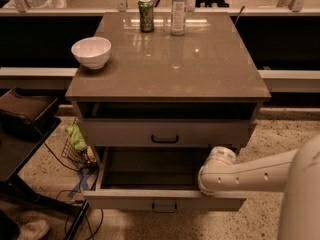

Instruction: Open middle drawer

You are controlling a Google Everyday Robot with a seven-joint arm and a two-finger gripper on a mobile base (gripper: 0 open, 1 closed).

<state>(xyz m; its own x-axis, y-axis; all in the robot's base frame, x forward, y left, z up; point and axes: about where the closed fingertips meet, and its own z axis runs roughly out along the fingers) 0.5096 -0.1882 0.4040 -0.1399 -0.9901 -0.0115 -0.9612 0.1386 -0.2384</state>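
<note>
The top drawer point(210, 133) is a grey-beige front with a small black bar handle point(165, 139), and it sits closed under the dark top slot. Below it the tall middle drawer point(130, 200) is pulled out, showing its dark inside. My white arm point(255, 175) reaches in from the right. Its rounded wrist point(216, 167) sits over the right end of the open middle drawer, below and right of the top drawer's handle. My gripper is at that wrist end and is hidden behind it.
On the cabinet top point(200, 69) stand a white bowl point(91, 51), a green can point(146, 14) and a clear bottle point(178, 9). A dark chair point(25, 119) and a wire basket with cables point(77, 149) are on the left. My body point(302, 204) fills the right corner.
</note>
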